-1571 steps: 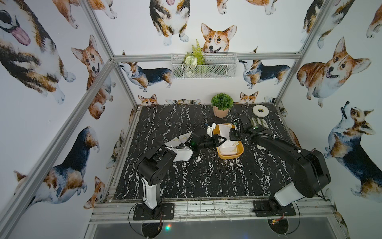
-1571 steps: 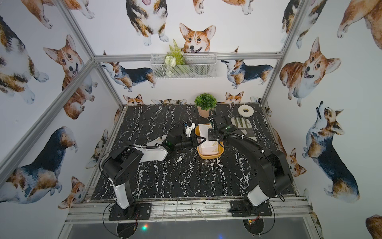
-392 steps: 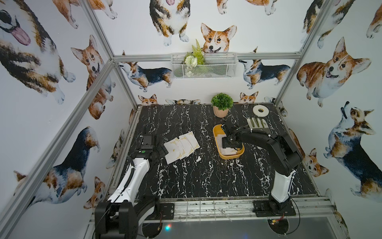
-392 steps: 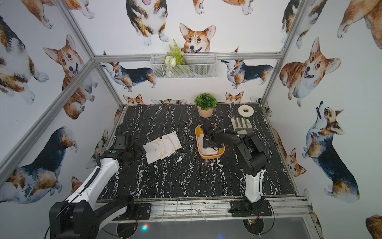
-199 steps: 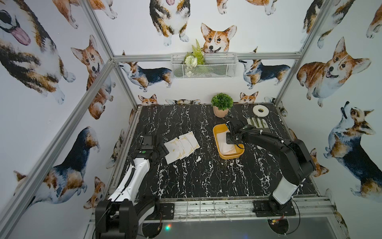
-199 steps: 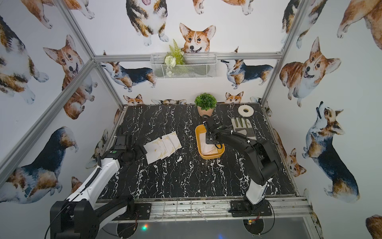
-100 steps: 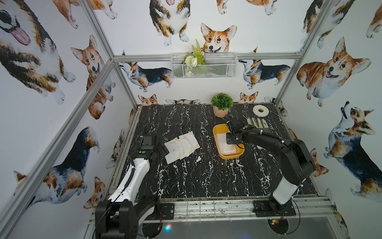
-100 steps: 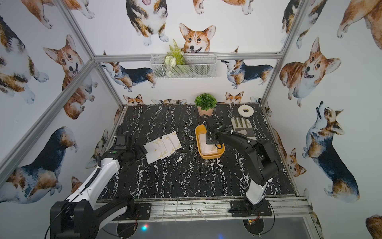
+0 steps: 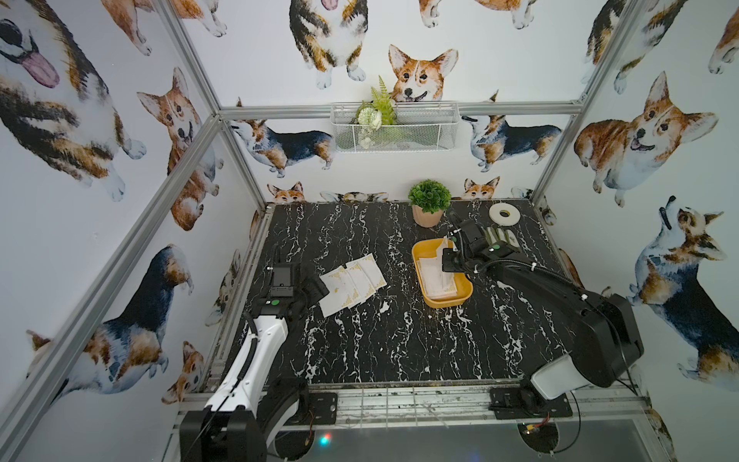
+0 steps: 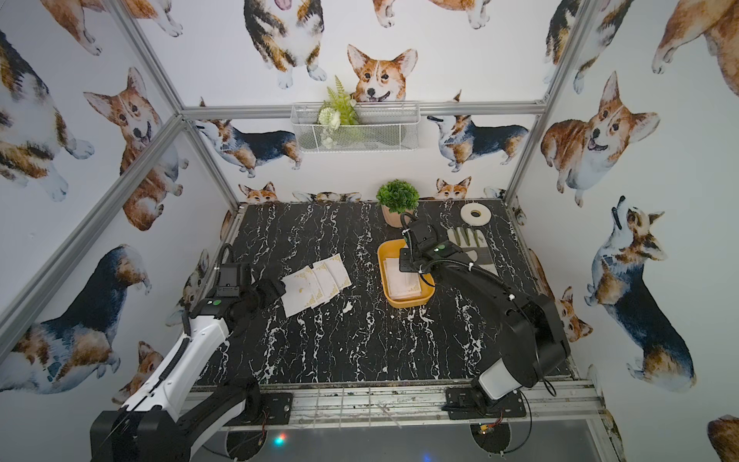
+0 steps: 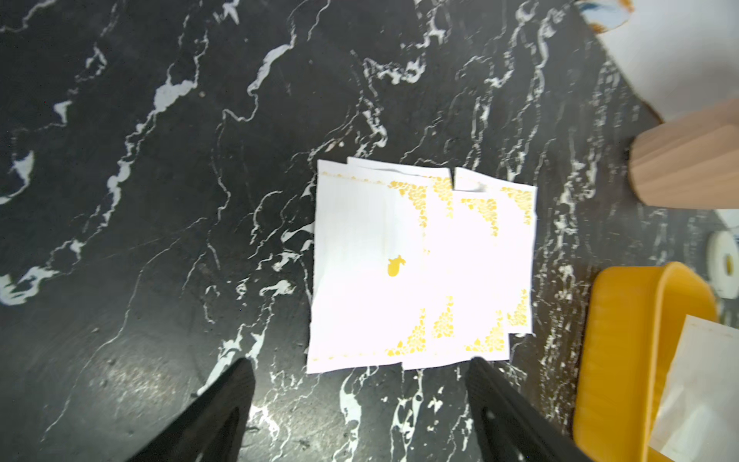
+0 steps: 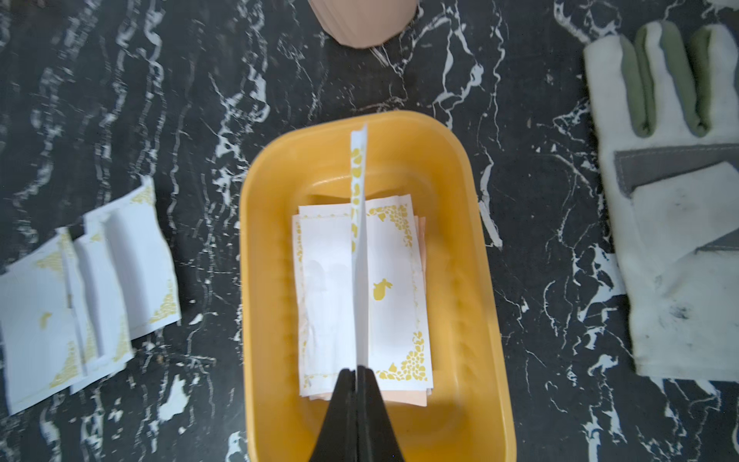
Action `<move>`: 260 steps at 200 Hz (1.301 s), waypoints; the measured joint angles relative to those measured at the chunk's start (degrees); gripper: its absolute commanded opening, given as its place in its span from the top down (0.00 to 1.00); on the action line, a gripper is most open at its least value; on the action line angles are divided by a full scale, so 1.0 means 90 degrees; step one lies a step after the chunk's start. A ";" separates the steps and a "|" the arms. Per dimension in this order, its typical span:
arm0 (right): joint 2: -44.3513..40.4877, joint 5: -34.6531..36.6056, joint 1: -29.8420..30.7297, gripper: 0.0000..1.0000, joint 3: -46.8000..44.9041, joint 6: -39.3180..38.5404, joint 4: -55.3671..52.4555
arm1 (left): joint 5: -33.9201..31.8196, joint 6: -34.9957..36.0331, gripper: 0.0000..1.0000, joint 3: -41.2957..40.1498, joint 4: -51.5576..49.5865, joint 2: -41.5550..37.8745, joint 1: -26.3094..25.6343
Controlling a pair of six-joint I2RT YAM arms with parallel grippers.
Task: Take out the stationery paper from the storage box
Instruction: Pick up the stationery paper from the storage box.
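One gold-cornered stationery sheet (image 12: 358,248) stood edge-on above the yellow storage box (image 12: 264,280). It was pinched at its near end by the right gripper (image 12: 356,370), whose jaws were clamped tight on it. Two seconds earlier that gripper had been down in the box; it had since risen, peeling this sheet off the stack (image 12: 328,304), which stayed flat inside with peach sheets beneath. So this sheet was freed but not yet carried clear, and more remained to fetch. Well to the side, the fanned sheets (image 9: 352,284) already lay on the marble table (image 9: 380,348), with the left gripper (image 11: 360,362) spread wide and empty just short of them.
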 measured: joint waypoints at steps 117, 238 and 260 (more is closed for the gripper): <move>-0.1843 -0.2290 -0.0058 1.00 -0.0772 0.0532 0.1775 | 0.3611 -0.2409 0.00 -0.2217 0.7213 0.0325 -0.0002; -0.1384 -0.4112 0.0163 1.00 -0.1005 0.1838 0.3621 | 0.3951 -0.4041 0.02 -0.1834 1.1247 0.2569 -0.1336; -0.1316 -0.4214 0.0267 1.00 -0.0971 0.1882 0.3711 | 0.3878 -0.4044 0.04 -0.1673 1.1402 0.2926 -0.1581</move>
